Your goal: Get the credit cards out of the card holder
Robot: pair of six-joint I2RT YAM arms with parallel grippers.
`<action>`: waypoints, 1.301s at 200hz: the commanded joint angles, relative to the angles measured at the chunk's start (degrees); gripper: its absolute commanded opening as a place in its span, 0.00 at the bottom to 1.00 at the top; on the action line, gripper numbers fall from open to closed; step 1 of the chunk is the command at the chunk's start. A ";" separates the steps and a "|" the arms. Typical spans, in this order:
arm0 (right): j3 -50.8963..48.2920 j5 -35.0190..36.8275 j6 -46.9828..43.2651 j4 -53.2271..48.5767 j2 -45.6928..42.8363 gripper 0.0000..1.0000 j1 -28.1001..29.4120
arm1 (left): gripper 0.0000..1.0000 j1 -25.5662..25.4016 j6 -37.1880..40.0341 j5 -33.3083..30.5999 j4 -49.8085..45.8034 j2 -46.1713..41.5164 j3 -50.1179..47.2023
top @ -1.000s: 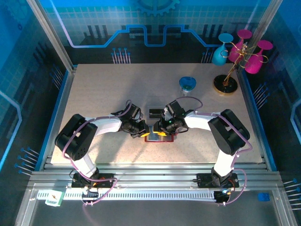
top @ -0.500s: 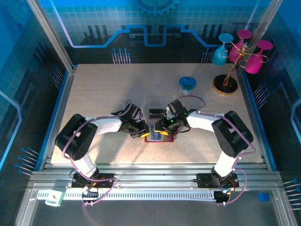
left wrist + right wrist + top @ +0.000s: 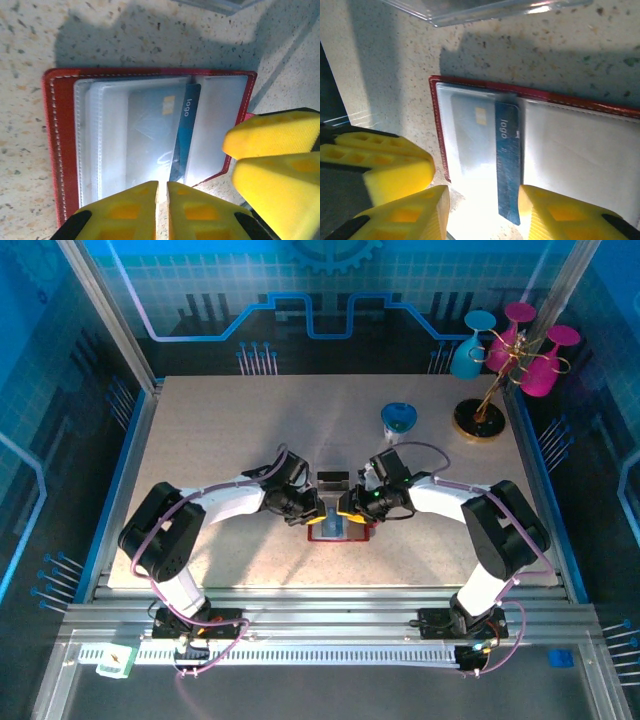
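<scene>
Since the blue card [image 3: 507, 165] is only part-way out of its pocket, the step in hand is judged to be its withdrawal. The pull is best made straight along the card's long axis, so that the sleeve is not dragged with it. That axis runs about parallel to the fold of the card holder [image 3: 570, 150], slightly skewed in the left wrist view. The free end is pointed away from the clear tray [image 3: 485, 10] and toward the fingertips, and the printed word runs along the same line. A paler card [image 3: 470, 130] with a gold chip is lodged in the pocket beside it.

The holder is laid open and flat on the speckled table [image 3: 385, 75], between the two arms. The right gripper [image 3: 485, 220] is held with its jaws apart astride the protruding end, nothing clasped. A square pinch should be taken on that end before any pulling is done. The left gripper [image 3: 162, 205] is nearly closed, its tips set at the holder's edge. Downward pressure there would be wanted to keep the holder from sliding. The tray lies just beyond the holder.
</scene>
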 commanded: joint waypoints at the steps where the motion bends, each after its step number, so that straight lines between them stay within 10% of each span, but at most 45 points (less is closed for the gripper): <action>1: -0.65 -2.87 -0.92 1.03 1.06 0.40 -0.52 | 0.12 -0.58 2.34 -1.78 -3.80 1.63 1.68; 260: -6.10 -11.96 3.00 16.35 4.74 0.19 -2.32 | 0.07 -0.90 3.17 -3.39 -5.73 5.90 0.02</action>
